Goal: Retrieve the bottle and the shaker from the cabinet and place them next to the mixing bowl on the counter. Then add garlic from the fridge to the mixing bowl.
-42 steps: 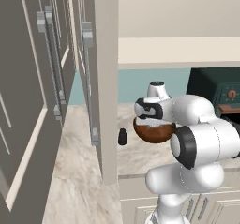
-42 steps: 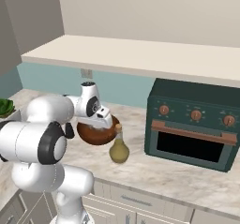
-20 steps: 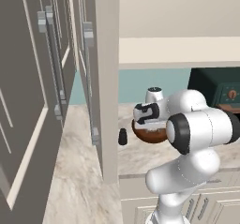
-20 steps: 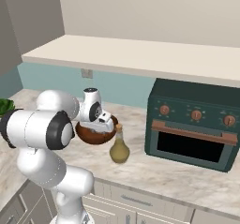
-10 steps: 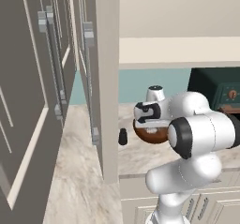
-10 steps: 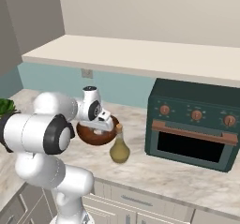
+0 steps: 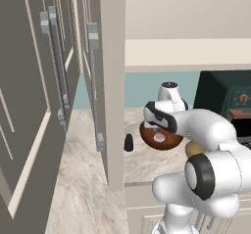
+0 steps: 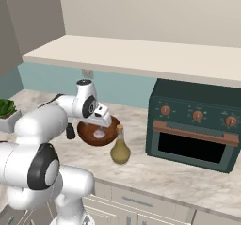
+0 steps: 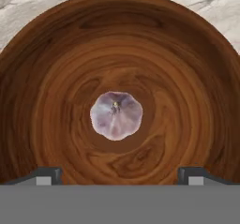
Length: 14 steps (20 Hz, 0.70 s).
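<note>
**Garlic Down in the Mixing Bowl, Claw Spread Wide Above It**

Now seen lying at the very bottom of the mixing bowl (image 9: 120, 45): the garlic (image 9: 116, 115), a pale, purplish bulb, stem end up, dead centre on the dark wood grain. Touched by nothing; well clear of both fingertips (image 9: 47, 175), which stood far apart at either side of the bulb in the hand view. Held nothing, then: gripper (image 8: 101, 121) spread wide and empty, poised straight over the bowl's mouth and pointed down into it.

From the right base view, garlic (image 8: 99, 133) visible as a light spot inside the mixing bowl (image 8: 89, 135), with the bottle (image 8: 120, 147) standing upright just beside the bowl, on the side toward the dark green toaster oven (image 8: 195, 125). Shaker (image 8: 70, 131), small and dark, set upright near the bowl on the opposite side, just clear of the arm. All resting on the marble counter (image 8: 160, 172).

From the left base view, same arrangement: shaker (image 7: 129, 142) near the mixing bowl (image 7: 157, 141) on the side toward the tall cabinet (image 7: 110, 81), garlic (image 7: 159, 137) showing pale within the bowl, gripper (image 7: 158, 122) hanging just above the rim. Bottle (image 7: 194, 149) barely peeking past the arm, beyond the bowl
</note>
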{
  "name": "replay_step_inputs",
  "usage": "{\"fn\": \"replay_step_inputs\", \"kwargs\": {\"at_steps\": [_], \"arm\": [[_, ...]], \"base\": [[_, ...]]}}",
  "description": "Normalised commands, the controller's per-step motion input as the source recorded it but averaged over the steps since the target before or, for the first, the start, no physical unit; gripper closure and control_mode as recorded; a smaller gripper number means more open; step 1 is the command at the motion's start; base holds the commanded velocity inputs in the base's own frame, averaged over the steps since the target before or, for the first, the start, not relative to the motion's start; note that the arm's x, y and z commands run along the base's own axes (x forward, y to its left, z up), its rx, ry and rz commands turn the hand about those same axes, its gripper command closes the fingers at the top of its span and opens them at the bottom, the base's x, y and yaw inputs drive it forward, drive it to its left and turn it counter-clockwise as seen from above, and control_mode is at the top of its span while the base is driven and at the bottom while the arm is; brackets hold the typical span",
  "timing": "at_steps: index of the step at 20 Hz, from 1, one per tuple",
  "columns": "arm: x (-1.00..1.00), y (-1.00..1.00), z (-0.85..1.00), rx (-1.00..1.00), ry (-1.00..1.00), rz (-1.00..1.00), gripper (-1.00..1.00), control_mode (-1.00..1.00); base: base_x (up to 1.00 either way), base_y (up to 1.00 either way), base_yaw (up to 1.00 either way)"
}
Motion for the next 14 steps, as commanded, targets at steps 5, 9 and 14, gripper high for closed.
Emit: {"fn": "replay_step_inputs", "kwargs": {"at_steps": [5,9,14], "arm": [[-0.53,0.00,0.73,0.01,-0.13,0.00,-1.00,-1.00],[-0.66,0.00,0.82,0.00,-0.10,0.00,-1.00,-1.00],[-0.78,0.00,0.78,0.00,-0.08,0.00,-1.00,-1.00]], "base": [[0.00,0.00,0.00],[0.00,0.00,0.00],[0.00,0.00,0.00]]}}
